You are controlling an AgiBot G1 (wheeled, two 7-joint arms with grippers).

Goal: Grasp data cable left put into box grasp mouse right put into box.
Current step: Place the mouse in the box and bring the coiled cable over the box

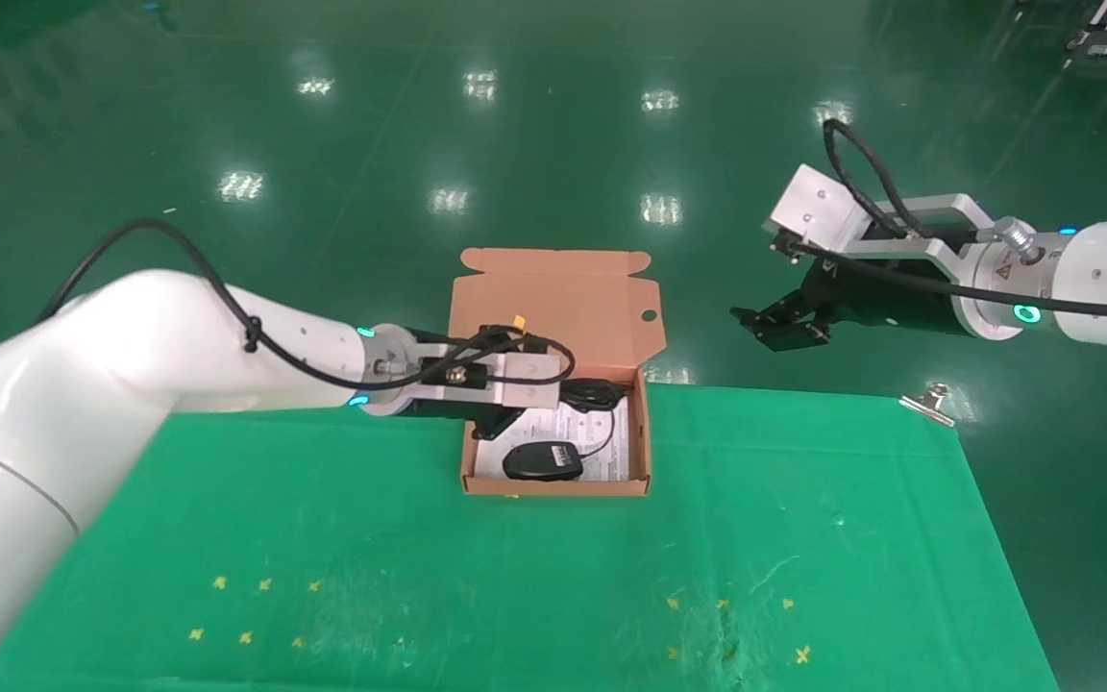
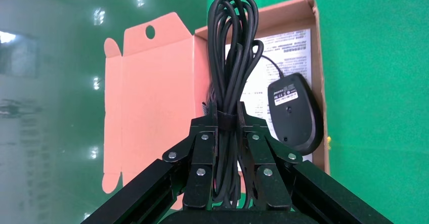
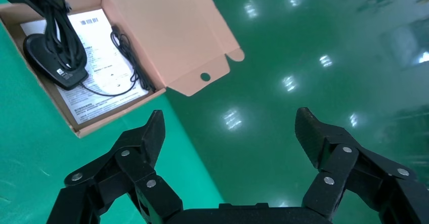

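- Salmon-orange cardboard forms the box (image 1: 553, 485), which sits on the green table cloth (image 1: 515, 577) at the 12 o'clock edge of the work area, with its flap lid (image 1: 553, 308) raised toward 12 o'clock and a round hole near the flap's 3 o'clock edge.
- White printed leaflet (image 1: 611, 452) lines the box floor.
- The mouse (image 1: 542, 462) lies inside the box on the leaflet, at the 6 o'clock end of the compartment; in the left wrist view its underside label faces up.
- The mouse cord (image 1: 592, 392) is gathered in the box's 1 o'clock corner, with one thin strand running down to the mouse.
- The left gripper (image 2: 226, 123) reaches in from 9 o'clock and hangs over the box's 9 o'clock side. Its fingers (image 2: 201, 148) are closed tight around the data cable (image 2: 230, 47), clamping the bundle at its wrapped band.
- The data cable hangs as a long oval bundle of black loops, extending from the fingertips over the box interior, next to the mouse. Contact with the leaflet cannot be determined.
- The right gripper (image 1: 784, 322) is held off the table at 2 o'clock, above the green floor (image 1: 515, 144), well apart from the box. Its fingers (image 3: 149, 133) are spread wide and hold nothing.
- A metal clip (image 1: 930, 404) sits at the cloth's 2 o'clock corner.
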